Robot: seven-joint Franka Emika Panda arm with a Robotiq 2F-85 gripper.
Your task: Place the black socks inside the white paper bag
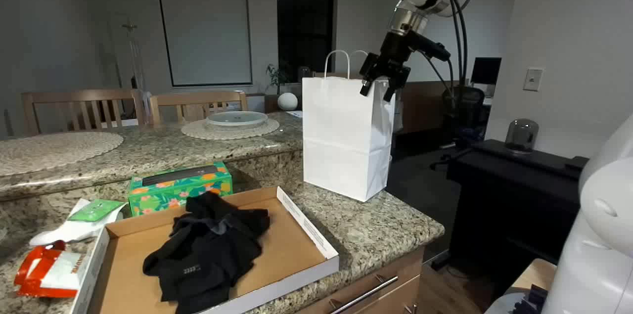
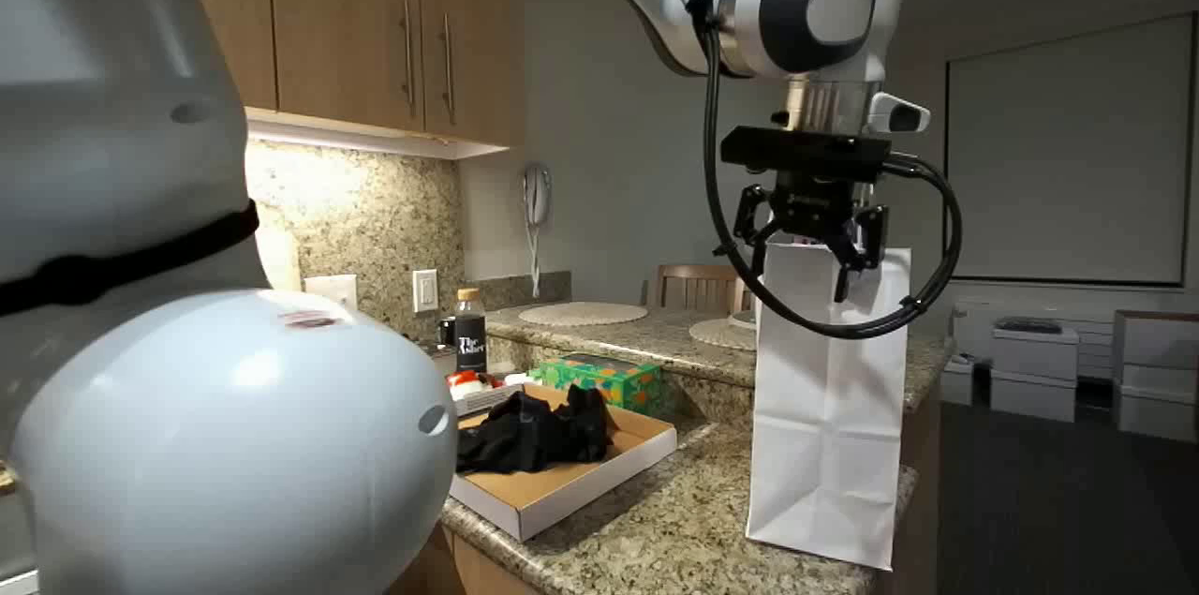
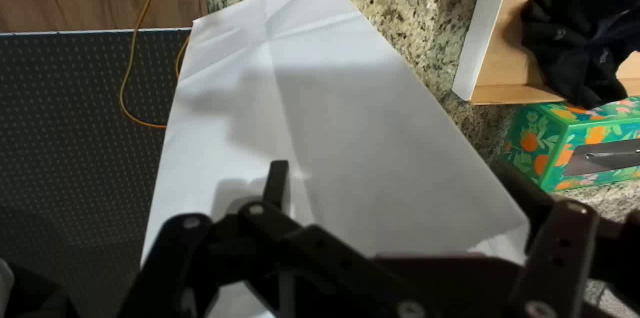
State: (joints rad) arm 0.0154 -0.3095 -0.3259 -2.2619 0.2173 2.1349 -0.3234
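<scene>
Some black socks point(image 1: 210, 252) lie in a cardboard tray point(image 1: 292, 235), left of the white paper bag point(image 1: 339, 126) on the bench point(image 1: 376, 230), in an exterior view. In an exterior view we see the claw point(image 2: 799, 272) near the bag's top. The wrist view shows us its fingers point(image 3: 276, 183) apart.

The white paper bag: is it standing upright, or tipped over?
Upright: in both exterior views, the white paper bag stands with its bottom on the counter.
</scene>
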